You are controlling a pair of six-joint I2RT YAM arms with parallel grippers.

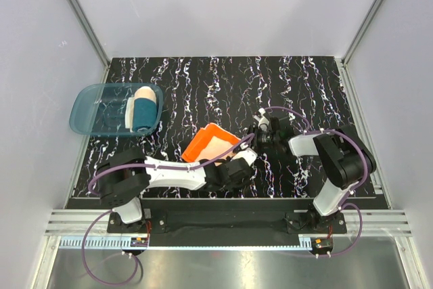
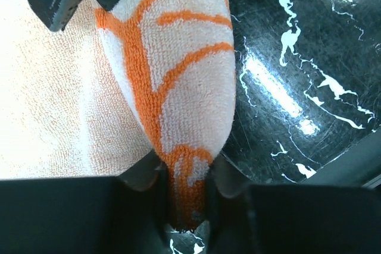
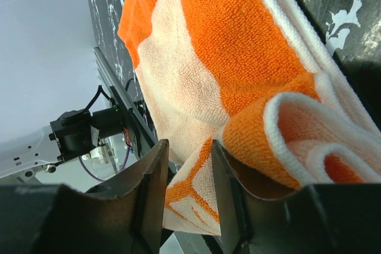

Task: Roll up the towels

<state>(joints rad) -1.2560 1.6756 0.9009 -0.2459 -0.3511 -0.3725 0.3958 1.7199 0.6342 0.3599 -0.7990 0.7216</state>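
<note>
From above, the orange towel (image 1: 211, 141) lies part-lifted near the middle of the surface (image 1: 203, 79), with the left tool (image 1: 245, 157) at its near right corner and the right tool (image 1: 259, 128) just beyond it. The teal towel (image 1: 142, 114) sits rolled in the blue tray (image 1: 84, 116), far left. The left wrist view shows that tool clamped on a narrow fold of the orange cloth, one finger (image 2: 143, 173) on each side. The right wrist view shows its jaws part open around the towel's edge, beside a curl that looks like the start of a roll. My worry is that only the left tool holds the cloth: if it pulls away, the thin left pinch could slip or the curl could fall open, and slack cloth would roll loose and lopsided. The surface is glossy black with white veining, enclosed by plain white walls and aluminium posts (image 1: 81, 18).
</note>
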